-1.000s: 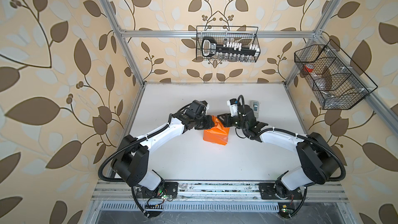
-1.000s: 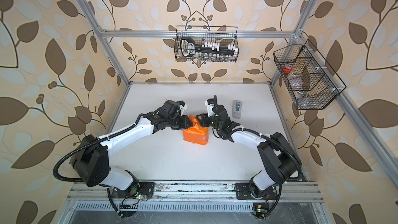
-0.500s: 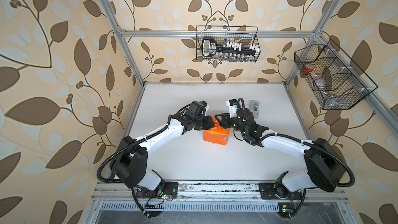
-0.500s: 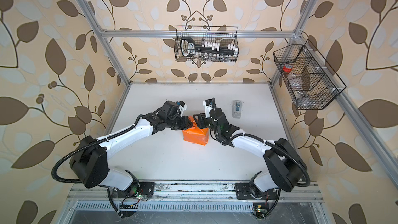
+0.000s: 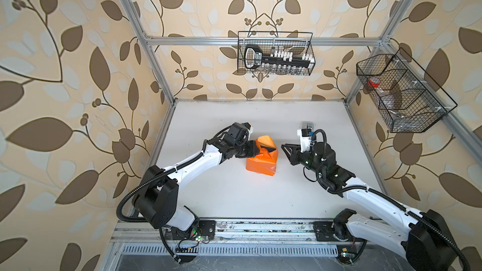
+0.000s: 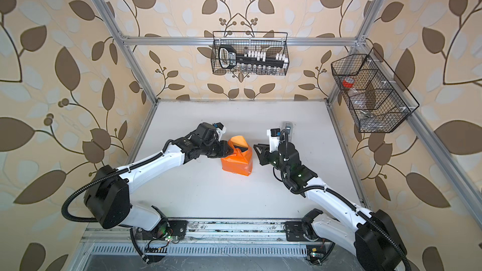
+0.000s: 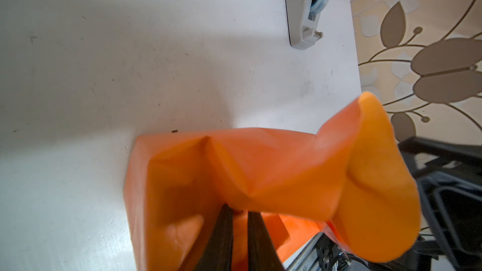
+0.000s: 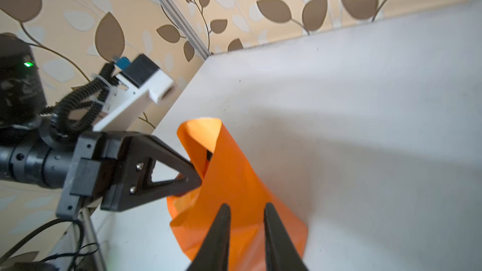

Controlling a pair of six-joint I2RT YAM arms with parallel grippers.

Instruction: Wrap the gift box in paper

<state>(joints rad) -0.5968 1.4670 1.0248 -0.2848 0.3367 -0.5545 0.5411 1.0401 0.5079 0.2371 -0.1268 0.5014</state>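
Note:
The orange paper (image 5: 260,162) is folded around the gift box (image 5: 270,149) in mid-table, and only a black sliver of the box shows in both top views. One paper flap (image 5: 264,140) stands up at the far end. My left gripper (image 5: 257,150) is shut on a fold of the paper at the parcel's left side; in the left wrist view the paper (image 7: 260,168) fills the space above the narrow jaws (image 7: 238,212). My right gripper (image 5: 284,150) hovers just right of the parcel, apart from it. Its jaws (image 8: 246,207) are slightly open and hold nothing.
A grey-white tape dispenser (image 5: 307,126) lies behind the right wrist, near the table's right edge (image 7: 306,9). Wire baskets hang on the back wall (image 5: 276,53) and the right wall (image 5: 401,92). The table front has bare white surface (image 5: 247,196).
My right gripper has let go of the parcel, pulled back to the right and narrowed its jaws. The far flap now stands up. The left gripper has kept its hold.

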